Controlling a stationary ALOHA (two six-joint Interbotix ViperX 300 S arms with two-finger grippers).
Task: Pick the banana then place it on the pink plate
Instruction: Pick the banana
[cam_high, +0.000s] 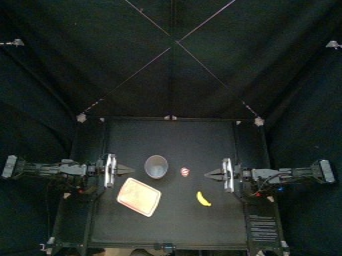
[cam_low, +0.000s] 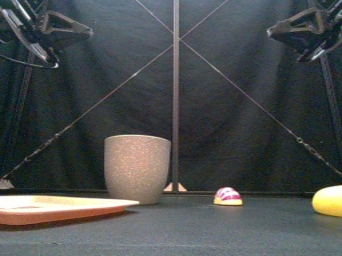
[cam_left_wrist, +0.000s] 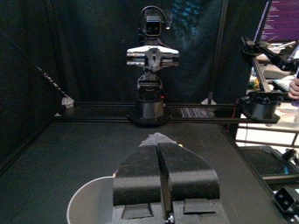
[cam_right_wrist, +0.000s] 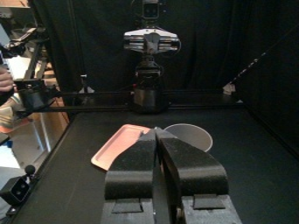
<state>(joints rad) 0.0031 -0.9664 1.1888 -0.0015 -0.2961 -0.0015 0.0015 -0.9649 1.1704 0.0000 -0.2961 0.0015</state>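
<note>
Grey speckled cup (cam_low: 138, 169) — upright, small pink toy (cam_low: 229, 196) near it

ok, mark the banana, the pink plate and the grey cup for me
banana (cam_high: 203, 199), top view, middle of its curve.
pink plate (cam_high: 139, 196), top view, bare middle of its floor.
grey cup (cam_low: 138, 170), front view, middle of its side wall.
</note>
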